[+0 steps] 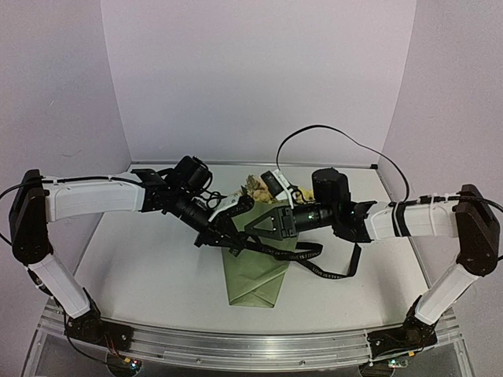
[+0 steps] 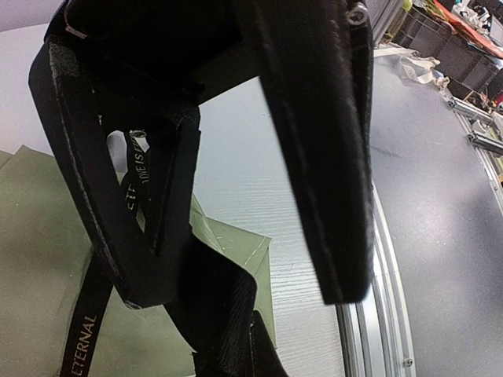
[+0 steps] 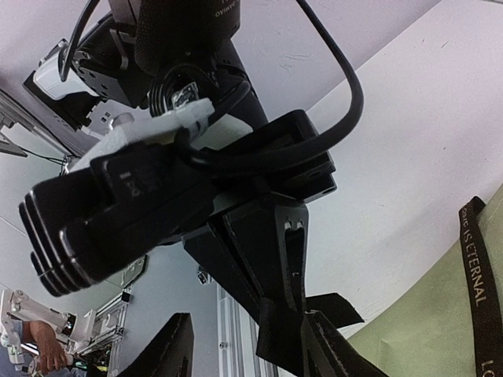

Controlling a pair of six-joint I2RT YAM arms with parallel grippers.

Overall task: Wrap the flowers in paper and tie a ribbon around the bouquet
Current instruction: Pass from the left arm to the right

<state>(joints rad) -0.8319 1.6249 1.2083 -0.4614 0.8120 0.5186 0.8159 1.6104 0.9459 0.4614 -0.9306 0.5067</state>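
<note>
The flowers (image 1: 255,186) sit in the paper cone (image 1: 255,284); left tool (image 3: 289,334) pinches ribbon (image 1: 310,256); right tool (image 1: 250,226) I cannot tell.

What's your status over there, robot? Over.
Copy: left gripper shut on ribbon; right gripper open, close beside. Ribbon loose across paper, no knot seen. Grippers crowd together.

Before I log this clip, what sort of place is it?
Most likely a robotics lab work cell: a white table edged by an aluminium rail, plain pale screens around it, and storage crates beyond.
</note>
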